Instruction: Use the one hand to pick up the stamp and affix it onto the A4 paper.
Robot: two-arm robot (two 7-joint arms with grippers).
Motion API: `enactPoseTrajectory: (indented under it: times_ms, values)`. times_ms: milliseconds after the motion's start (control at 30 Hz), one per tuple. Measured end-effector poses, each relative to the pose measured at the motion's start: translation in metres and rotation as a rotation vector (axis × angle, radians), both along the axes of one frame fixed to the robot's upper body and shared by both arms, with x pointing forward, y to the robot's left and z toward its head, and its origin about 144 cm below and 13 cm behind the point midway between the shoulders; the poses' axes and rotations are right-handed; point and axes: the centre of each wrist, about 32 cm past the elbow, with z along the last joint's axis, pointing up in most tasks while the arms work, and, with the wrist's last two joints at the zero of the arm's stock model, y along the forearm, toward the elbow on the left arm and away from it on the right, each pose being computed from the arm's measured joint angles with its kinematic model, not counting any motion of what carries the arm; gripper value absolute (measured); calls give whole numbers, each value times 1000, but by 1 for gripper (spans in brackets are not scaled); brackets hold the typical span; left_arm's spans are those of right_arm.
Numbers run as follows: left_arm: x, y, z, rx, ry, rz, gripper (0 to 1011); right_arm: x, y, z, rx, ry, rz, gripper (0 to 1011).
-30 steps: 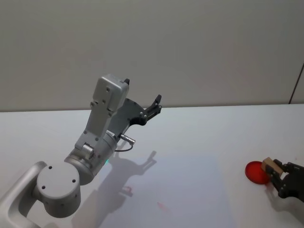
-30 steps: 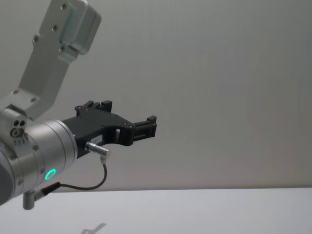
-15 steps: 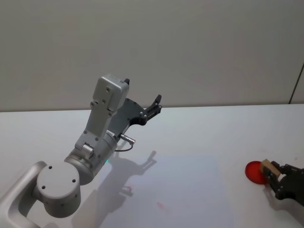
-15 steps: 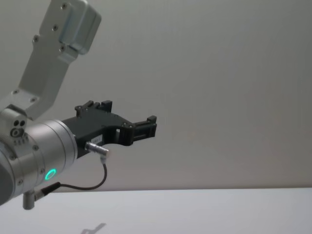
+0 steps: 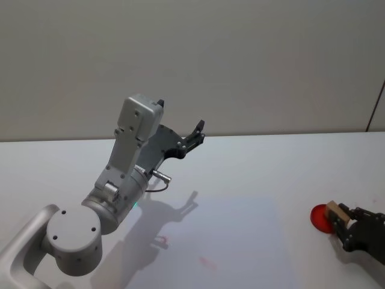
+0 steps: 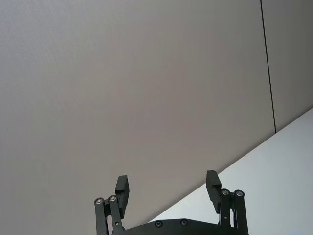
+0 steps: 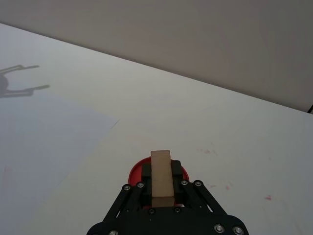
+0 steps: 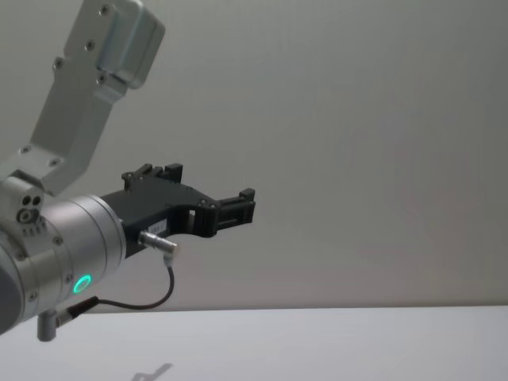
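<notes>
Risk sits mostly in how the stamp (image 7: 161, 178) is carried: your right gripper (image 7: 162, 188) has its fingers clamped on the sides of the wooden block, low on its body, and the block stands just above the red ink pad (image 7: 135, 172) at the right side of the table (image 5: 252, 174). If the hold is off-centre, the block can tilt as you travel, and a tilted face would, in my judgement, print only along one edge or smear. Coming down too hard or sliding sideways on the A4 paper (image 5: 240, 241) could drag the sheet, since nothing visibly pins it. Watch also for ink marks landing off the sheet; faint red specks already dot the table near the pad.

Your left gripper (image 6: 168, 188) is raised well above the table on the left with its fingers spread wide and nothing between them.

Count: one stamp, one ink pad, one sheet of paper, two grippers.
</notes>
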Motion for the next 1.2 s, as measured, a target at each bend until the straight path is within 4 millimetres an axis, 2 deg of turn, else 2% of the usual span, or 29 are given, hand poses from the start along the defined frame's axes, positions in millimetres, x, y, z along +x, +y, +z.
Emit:
enactPoseTrajectory:
  times_ms: [1200]
  values:
    - [0,0,0,0,0,0,1001,10,9,-9,-12,12,1,219]
